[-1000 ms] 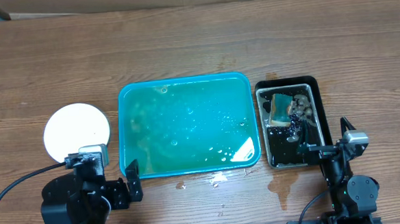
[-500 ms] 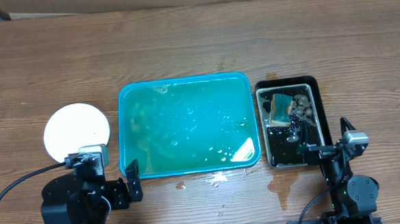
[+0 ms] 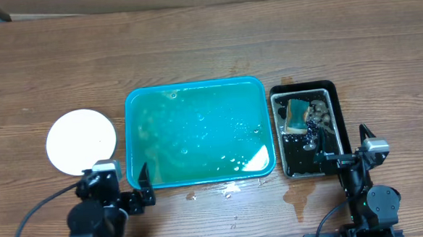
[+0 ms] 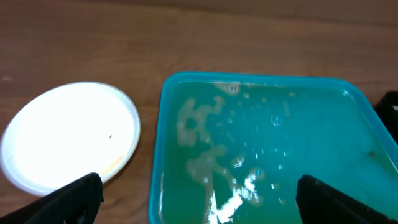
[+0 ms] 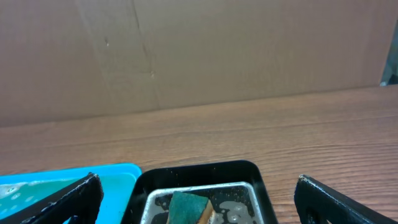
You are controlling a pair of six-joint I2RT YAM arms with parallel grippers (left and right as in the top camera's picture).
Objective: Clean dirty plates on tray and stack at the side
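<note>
Backing wood worktop (image 3: 208, 46) at far edge: cardboard wall (image 5: 186, 56). Teal tray (image 3: 195, 83) holds cloudy water; black tub (image 3: 304, 87) holds sponge (image 3: 295, 115). White plate (image 3: 81, 141) near left edge. Fingers spread wide on left gripper (image 4: 199, 202), right gripper (image 5: 199, 199).

A wooden table (image 3: 193, 39) fills the view. Toward its right sits a black tub (image 3: 310, 168), with a green sponge (image 3: 295, 116) inside, right beside some greyish suds (image 3: 317, 113). A wet patch (image 3: 297, 195) darkens the wood near the tub's front edge. Cardboard (image 5: 217, 50) stands behind the table.
</note>
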